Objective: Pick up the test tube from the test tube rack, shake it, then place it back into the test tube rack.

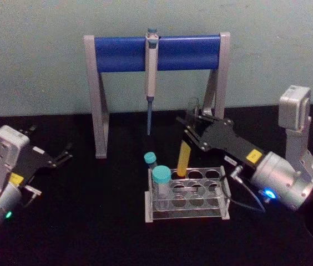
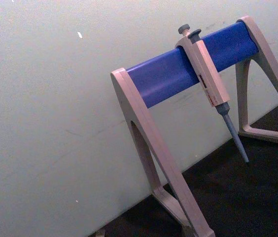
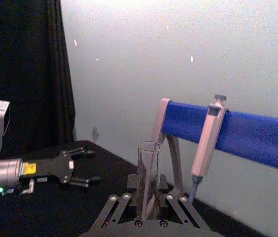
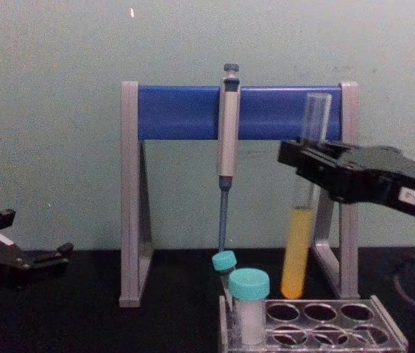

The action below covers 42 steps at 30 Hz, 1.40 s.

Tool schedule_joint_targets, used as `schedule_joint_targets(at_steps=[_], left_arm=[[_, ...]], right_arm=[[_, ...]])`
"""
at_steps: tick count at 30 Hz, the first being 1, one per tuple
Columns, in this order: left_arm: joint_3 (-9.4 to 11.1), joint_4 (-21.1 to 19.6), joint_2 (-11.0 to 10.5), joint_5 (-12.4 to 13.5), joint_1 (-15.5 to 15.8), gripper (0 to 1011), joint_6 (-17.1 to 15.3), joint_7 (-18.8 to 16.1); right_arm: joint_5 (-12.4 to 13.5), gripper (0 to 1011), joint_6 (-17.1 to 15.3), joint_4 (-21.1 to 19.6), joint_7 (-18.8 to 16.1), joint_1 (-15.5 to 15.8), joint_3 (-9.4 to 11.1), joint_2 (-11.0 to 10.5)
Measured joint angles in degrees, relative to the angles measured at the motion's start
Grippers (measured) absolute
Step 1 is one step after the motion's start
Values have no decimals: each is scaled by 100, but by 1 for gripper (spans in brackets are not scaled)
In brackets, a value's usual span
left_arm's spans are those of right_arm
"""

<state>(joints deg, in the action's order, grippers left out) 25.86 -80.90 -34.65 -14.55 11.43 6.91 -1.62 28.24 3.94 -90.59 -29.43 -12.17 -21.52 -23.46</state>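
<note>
The test tube (image 4: 300,243) is tall, clear and uncapped, with yellow-orange liquid in its lower part. The test tube rack (image 4: 388,323) holds two teal-capped vials (image 4: 249,309) at its left end. The right pincer (image 4: 304,163) is clenched on the tube's middle, holding it upright just above the rack's back row. The left pincer (image 1: 51,143) hangs spread wide, well apart to the left.

Grey-legged stand (image 1: 100,100) with blue crossbar (image 1: 123,54) is set far centre. Pipette (image 1: 151,61) is hung from it. Two teal-capped vials (image 1: 161,176) are stood nearer, below the pipette tip.
</note>
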Motion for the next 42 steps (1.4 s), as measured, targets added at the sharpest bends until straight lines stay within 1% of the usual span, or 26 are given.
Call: schedule_joint_targets(at_steps=[2,3,4,8,9,13,20,26,42], left_arm=[[0,0,0,0,0,1001,0,0],[0,1,0,0,0,1001,0,0],[0,0,0,0,0,1001,0,0],[0,0,0,0,0,1001,0,0],[0,0,0,0,0,1001,0,0],[0,0,0,0,0,1001,0,0],[0,0,0,0,0,1001,0,0],[0,0,0,0,0,1002,0,0],[0,0,0,0,0,1001,0,0]], right_arm=[[-7,238,30,96,-7,-99,-37,43],[-21,237,52,200,-6,-199,-66,89],[-21,237,52,200,-6,-199,-66,89],[-79,237,115,473,47,-432,-102,193],[-102,238,133,559,86,-492,-99,218],[-162,238,157,666,199,-554,-48,240],[-222,237,157,657,324,-518,77,205],[-250,238,150,616,357,-475,140,195],[-304,238,152,597,362,-443,185,232]])
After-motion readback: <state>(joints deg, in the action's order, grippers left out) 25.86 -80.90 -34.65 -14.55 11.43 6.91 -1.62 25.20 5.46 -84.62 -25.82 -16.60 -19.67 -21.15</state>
